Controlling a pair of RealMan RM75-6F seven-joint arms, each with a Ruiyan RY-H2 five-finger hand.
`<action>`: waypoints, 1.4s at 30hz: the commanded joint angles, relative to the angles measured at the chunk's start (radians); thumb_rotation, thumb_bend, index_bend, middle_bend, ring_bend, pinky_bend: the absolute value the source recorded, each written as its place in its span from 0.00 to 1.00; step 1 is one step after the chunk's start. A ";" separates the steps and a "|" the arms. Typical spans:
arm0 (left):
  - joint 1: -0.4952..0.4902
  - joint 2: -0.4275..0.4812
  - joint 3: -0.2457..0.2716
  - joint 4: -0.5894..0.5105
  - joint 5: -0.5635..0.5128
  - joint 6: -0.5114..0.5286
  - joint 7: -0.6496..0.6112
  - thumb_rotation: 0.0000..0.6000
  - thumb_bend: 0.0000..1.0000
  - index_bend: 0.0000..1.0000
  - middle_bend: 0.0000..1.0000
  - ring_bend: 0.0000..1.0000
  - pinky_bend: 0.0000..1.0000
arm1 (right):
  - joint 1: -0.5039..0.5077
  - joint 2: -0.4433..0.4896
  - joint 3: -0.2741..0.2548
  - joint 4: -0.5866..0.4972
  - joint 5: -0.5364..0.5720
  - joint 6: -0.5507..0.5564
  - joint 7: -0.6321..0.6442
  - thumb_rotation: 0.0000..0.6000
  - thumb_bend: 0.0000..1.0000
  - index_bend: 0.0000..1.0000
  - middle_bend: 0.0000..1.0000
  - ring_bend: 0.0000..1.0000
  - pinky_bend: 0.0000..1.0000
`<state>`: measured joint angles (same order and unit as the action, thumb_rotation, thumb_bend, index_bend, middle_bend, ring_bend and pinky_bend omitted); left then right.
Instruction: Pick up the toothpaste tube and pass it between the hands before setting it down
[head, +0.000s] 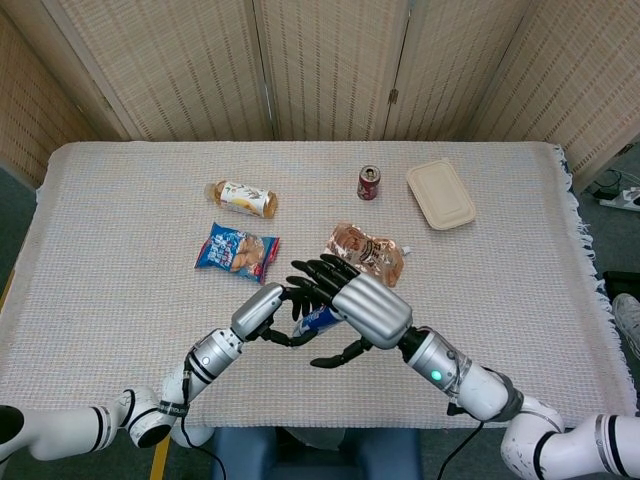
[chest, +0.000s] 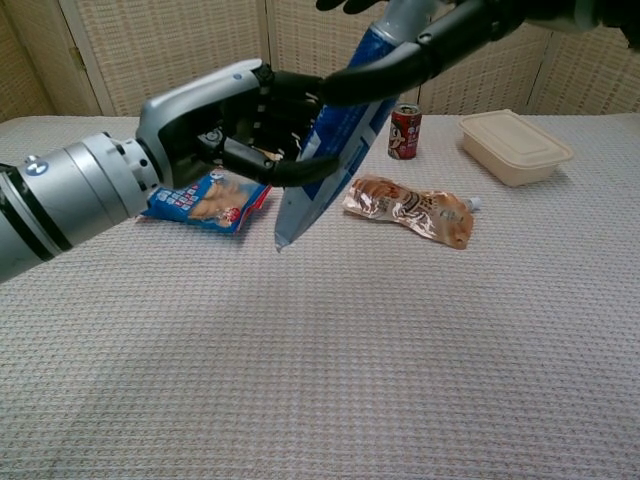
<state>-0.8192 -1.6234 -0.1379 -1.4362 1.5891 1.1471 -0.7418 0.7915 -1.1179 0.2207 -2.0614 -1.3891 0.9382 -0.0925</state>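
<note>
The toothpaste tube (chest: 312, 185) is blue and white and hangs steeply tilted above the table, crimped end down. My left hand (chest: 215, 115) grips its middle from the left, thumb curled under it. My right hand (chest: 400, 62) comes in from the upper right, its thumb laid across the front of the tube's upper part and its fingers behind the top. In the head view the tube (head: 318, 320) shows only as a small patch between the left hand (head: 262, 308) and the right hand (head: 372, 306), which meet over the near middle of the table.
A blue snack packet (head: 237, 250) lies just beyond the left hand and a brown pouch (head: 365, 252) just beyond the right. Farther back are a lying bottle (head: 241, 197), a red can (head: 368, 183) and a beige lidded box (head: 440, 194).
</note>
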 joint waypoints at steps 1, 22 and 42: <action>0.000 -0.003 -0.002 0.002 -0.001 0.004 -0.005 1.00 0.66 0.68 0.74 0.62 0.63 | 0.002 -0.006 -0.003 0.003 0.006 -0.002 -0.005 0.46 0.12 0.00 0.00 0.00 0.00; -0.005 -0.018 -0.011 0.021 -0.002 0.025 -0.040 1.00 0.66 0.69 0.74 0.62 0.63 | -0.009 -0.058 -0.016 0.038 -0.034 0.032 0.081 0.46 0.12 0.00 0.00 0.00 0.00; 0.000 -0.020 0.005 0.061 0.014 0.045 -0.009 1.00 0.66 0.69 0.75 0.62 0.60 | -0.039 -0.020 -0.021 0.041 -0.111 0.081 0.202 0.46 0.12 0.00 0.00 0.00 0.00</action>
<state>-0.8209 -1.6435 -0.1362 -1.3801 1.6001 1.1897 -0.7558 0.7593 -1.1457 0.2001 -2.0176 -1.4930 1.0109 0.1026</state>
